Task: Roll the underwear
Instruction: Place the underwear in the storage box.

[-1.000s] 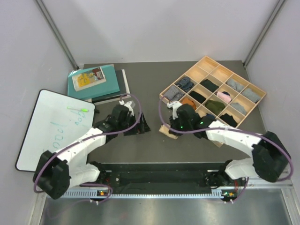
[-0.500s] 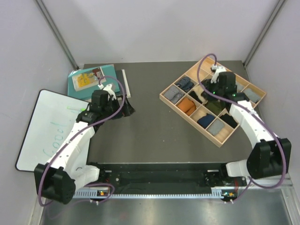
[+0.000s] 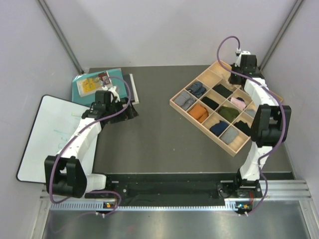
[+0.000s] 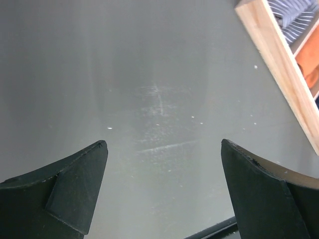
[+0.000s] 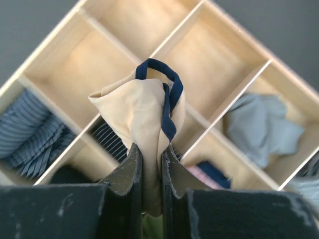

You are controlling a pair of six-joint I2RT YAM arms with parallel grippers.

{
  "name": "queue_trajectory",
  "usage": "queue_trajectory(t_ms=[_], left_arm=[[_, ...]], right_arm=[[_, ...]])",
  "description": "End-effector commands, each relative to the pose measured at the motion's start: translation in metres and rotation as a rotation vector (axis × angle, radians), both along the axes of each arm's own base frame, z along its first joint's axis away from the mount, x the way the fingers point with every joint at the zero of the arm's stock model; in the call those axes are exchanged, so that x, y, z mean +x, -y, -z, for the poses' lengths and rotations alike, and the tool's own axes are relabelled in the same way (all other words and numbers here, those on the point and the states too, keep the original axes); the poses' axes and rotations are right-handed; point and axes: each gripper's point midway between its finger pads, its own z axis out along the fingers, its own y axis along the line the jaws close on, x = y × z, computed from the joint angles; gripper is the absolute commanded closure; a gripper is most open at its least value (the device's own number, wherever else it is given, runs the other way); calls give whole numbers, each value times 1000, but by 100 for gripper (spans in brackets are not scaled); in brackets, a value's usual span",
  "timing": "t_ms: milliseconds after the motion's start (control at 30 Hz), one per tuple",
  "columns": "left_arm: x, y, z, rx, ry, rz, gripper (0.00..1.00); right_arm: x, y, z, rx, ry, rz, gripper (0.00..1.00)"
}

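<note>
The right gripper [image 5: 151, 155] is pressed together on the beige briefs [image 5: 144, 114], which bunch lengthwise away from the fingers, navy loop outermost. That arm stretches over the far corner of the wooden tray [image 5: 234, 94]. The left gripper [image 4: 163, 145] is spread wide above the bare table [image 4: 149, 74], far left beside the books [image 3: 107, 84].

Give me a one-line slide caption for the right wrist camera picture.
Right gripper pinches the beige, navy-edged underwear over the wooden tray and its empty compartments.

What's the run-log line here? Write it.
left hand open, empty | right hand shut on beige underwear | held above wooden organizer
</note>
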Motion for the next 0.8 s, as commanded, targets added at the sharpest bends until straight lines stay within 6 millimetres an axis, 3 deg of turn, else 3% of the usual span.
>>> queue_trajectory(t_ms=[0, 33, 67, 133, 167, 267, 300, 333, 367, 400, 567, 767], left_arm=[[16, -11, -5, 16, 47, 0, 1], [15, -12, 0, 20, 36, 1, 1], [15, -13, 2, 23, 32, -4, 1], [17, -17, 6, 31, 25, -12, 1], [17, -18, 8, 31, 18, -16, 1], [19, -22, 14, 32, -3, -22, 1], [19, -23, 15, 28, -11, -23, 1], [19, -24, 16, 26, -16, -24, 1], [19, -24, 17, 24, -19, -25, 1], [19, -26, 18, 25, -24, -29, 1], [21, -29, 19, 19, -25, -35, 1], [21, -28, 20, -9, -38, -25, 1]], right_arm=[[48, 33, -22, -113, 123, 54, 100], [57, 37, -29, -123, 148, 63, 100], [65, 40, -11, -136, 121, 65, 100], [77, 46, -12, -156, 130, 80, 100], [82, 49, 5, -170, 103, 81, 100], [96, 55, 9, -194, 113, 98, 100], [99, 58, 24, -201, 86, 103, 100], [104, 61, 19, -208, 100, 110, 100], [107, 63, 31, -214, 79, 115, 100], [110, 65, 29, -222, 87, 124, 100], [113, 74, 45, -227, 51, 129, 100], [100, 86, 78, -250, -52, 147, 100]])
